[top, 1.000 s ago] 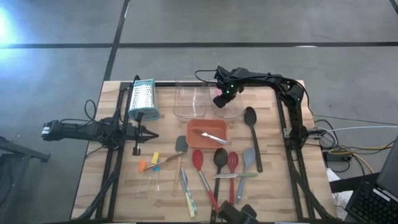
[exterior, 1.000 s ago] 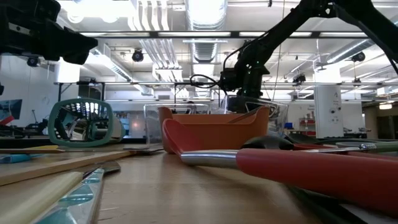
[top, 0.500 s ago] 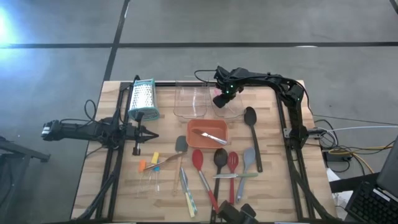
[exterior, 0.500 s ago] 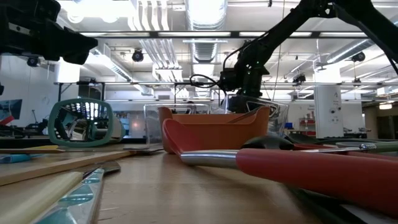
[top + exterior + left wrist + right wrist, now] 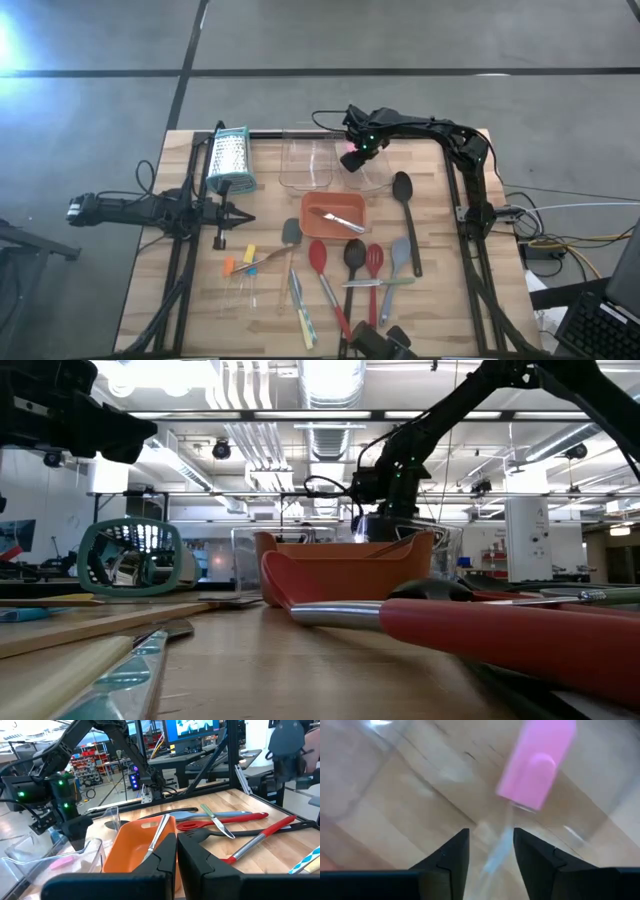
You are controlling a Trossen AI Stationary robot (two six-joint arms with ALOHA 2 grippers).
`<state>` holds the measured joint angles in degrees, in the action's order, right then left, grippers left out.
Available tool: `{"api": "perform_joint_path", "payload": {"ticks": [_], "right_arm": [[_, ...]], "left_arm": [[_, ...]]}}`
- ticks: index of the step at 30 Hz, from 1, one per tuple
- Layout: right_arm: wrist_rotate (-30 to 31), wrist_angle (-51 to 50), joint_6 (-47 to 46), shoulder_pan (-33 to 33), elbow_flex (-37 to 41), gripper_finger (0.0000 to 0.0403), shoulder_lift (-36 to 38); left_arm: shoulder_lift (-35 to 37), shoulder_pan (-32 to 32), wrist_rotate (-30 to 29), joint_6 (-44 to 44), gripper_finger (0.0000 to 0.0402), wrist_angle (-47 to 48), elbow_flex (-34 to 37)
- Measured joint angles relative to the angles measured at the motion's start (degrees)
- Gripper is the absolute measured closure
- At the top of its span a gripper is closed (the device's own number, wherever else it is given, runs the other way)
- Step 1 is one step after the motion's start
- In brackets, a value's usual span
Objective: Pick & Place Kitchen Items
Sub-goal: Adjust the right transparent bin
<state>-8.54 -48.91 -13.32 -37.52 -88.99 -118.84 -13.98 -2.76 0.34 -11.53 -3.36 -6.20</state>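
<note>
While the right gripper [image 5: 353, 158] hangs over the right-hand clear tub [image 5: 372, 178] at the table's far edge, its fingers [image 5: 452, 857] stand a little apart w/ nothing between them. Directly below lies a pink piece [image 5: 536, 762] w/ a clear stem, on the tub's floor. Nearer the front sits an orange tray [image 5: 312, 225] holding a thin metal tool [image 5: 343, 220]. Red, black & grey spoons and spatulas [image 5: 362, 262] lie in front of it. Left gripper [image 5: 240, 217] waits at the left edge beside the box grater [image 5: 229, 158], fingers nearly closed, empty.
</note>
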Motion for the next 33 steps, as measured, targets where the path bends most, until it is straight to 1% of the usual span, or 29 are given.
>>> {"api": "perform_joint_path", "payload": {"ticks": [5,9,15,21,25,28,33], "right_arm": [[-0.11,-0.52,0.03,-0.06,-2.63,0.0234,2.33],[0.07,-3.08,0.22,-0.05,-5.27,0.0227,3.96],[0.43,-6.26,0.49,0.01,-9.43,0.0232,9.03],[0.75,-7.64,0.5,1.17,-11.45,0.0242,16.72],[1.17,-7.88,0.62,3.5,-10.79,0.0252,22.21],[1.19,-7.85,1.71,6.41,-9.07,0.0261,25.76],[1.17,-8.31,6.81,13.26,-2.16,0.0277,29.8]], "left_arm": [[0.02,0.0,0.0,-0.02,0.0383,0.0,0.02],[0.02,0.0,0.01,-0.02,0.0383,0.0,0.01],[0.02,0.0,0.0,-0.02,0.0383,0.0,0.02],[0.02,0.0,0.0,-0.02,0.0383,0.0,0.02],[0.02,0.0,0.0,-0.02,0.0383,0.0,0.02],[0.02,0.0,0.0,-0.02,0.0383,0.0,0.02],[0.0,0.0,0.01,-0.01,0.0383,0.0,0.0]]}}
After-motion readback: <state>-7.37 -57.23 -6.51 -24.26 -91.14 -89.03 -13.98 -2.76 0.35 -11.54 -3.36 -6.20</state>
